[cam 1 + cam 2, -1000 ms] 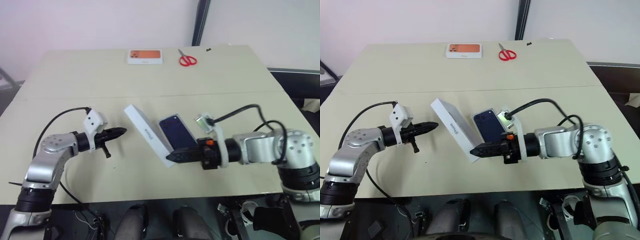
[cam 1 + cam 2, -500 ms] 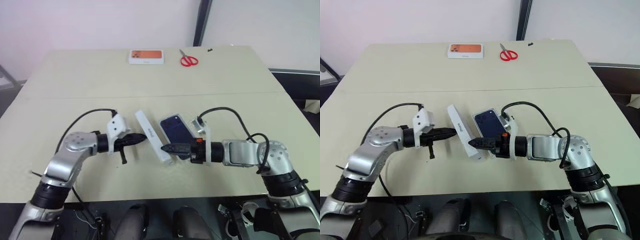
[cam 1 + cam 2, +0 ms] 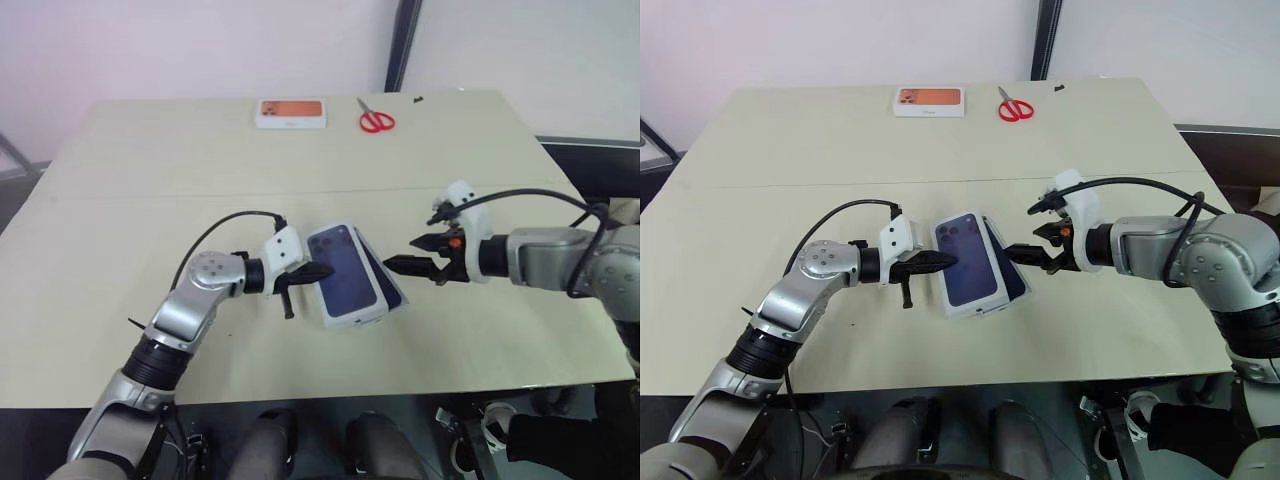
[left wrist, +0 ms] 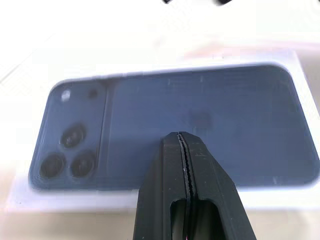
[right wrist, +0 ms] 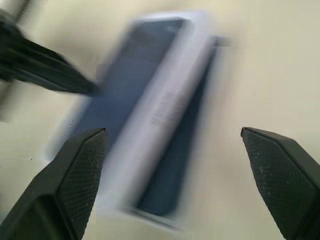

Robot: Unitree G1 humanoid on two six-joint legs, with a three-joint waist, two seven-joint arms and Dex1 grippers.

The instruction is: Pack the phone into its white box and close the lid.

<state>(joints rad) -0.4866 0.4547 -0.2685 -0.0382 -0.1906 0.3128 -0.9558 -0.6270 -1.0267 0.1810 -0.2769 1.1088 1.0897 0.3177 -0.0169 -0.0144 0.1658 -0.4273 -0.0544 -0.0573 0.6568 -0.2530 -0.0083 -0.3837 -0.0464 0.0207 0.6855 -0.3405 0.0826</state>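
- White rectangular lid printed with a dark blue phone (image 3: 968, 263) lying skewed at worktop centre, long axis running toward upper frame.
- Left gripper (image 3: 945, 261) nearer, jaws closed, tip on lid's left side.
- Right gripper (image 3: 1018, 252) just right, jaws open, empty.

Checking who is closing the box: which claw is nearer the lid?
Left. The left claw, shut, has its tip over the lid. The right claw, open, sits just off the lid's right edge.

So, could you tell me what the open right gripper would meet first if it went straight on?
Probably the raised right edge of the white printed lid, where the dark phone shows beneath; the right gripper points there.
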